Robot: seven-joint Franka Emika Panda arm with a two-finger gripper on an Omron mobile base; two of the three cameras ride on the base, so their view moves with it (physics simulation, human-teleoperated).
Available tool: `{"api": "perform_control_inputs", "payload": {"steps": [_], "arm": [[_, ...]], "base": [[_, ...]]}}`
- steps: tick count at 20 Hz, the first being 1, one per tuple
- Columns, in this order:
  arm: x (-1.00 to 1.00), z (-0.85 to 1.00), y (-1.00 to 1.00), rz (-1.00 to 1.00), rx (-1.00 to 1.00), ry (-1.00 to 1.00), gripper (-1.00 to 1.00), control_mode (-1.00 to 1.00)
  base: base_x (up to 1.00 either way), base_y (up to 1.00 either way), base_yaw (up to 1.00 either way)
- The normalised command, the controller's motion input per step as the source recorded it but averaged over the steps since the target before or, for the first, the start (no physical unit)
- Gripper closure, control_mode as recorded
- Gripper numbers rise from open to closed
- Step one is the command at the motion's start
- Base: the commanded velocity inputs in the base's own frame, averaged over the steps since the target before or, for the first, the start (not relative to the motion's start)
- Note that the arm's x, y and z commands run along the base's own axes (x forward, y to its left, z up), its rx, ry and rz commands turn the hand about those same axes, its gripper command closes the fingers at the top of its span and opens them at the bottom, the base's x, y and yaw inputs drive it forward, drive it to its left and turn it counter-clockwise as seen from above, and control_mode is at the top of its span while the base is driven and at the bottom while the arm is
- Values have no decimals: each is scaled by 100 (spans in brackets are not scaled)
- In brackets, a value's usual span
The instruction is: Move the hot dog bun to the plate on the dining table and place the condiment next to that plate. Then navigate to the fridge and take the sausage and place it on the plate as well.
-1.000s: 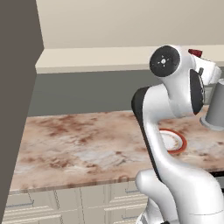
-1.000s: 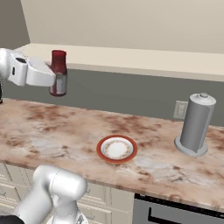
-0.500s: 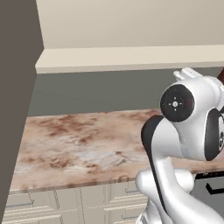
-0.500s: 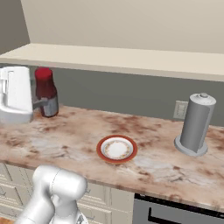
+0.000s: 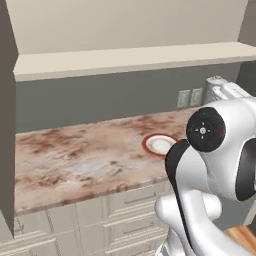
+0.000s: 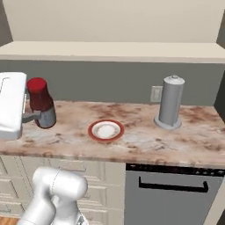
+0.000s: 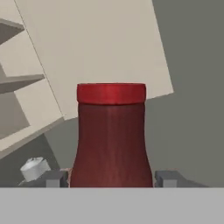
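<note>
The condiment (image 6: pixel 41 102), a dark red bottle with a red cap, is held upright above the left part of the marbled counter (image 6: pixel 140 143). My gripper (image 6: pixel 41 117) is shut on its lower body, reaching in from the left. In the hand view the condiment (image 7: pixel 111 135) stands between the two fingertips (image 7: pixel 54 178), with my gripper (image 7: pixel 111 179) closed on its base. The hot dog bun, the plain plate, the dining table and the sausage are out of view.
A red-rimmed white plate (image 6: pixel 105 130) (image 5: pixel 159 145) lies mid-counter. A tall grey canister (image 6: pixel 170 102) stands to its right, near a wall outlet (image 6: pixel 156 93). A dark appliance front (image 6: pixel 173 193) sits below. A tall grey panel (image 5: pixel 6 125) stands at the left; I cannot tell whether it is the fridge.
Both base views have shifted, so the base has moved. The arm has swung the bottle down from near the upper shelf to just above counter height, still gripped.
</note>
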Motion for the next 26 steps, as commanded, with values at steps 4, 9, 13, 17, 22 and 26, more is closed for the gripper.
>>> {"api": "perform_control_inputs", "payload": {"steps": [4, 9, 13, 17, 22, 26], "arm": [[0, 0, 0, 0, 0, 0, 100, 100], [0, 0, 0, 0, 0, 0, 100, 100], [0, 0, 0, 0, 0, 0, 100, 100], [0, 0, 0, 0, 0, 0, 100, 100], [0, 0, 0, 0, 0, 0, 100, 100], [0, 0, 0, 0, 0, 0, 100, 100]], "base": [[-70, 7, -78], [-36, 3, -92], [-27, 0, -94], [-22, 0, -94], [-18, 0, -93], [-17, 0, -90]]}}
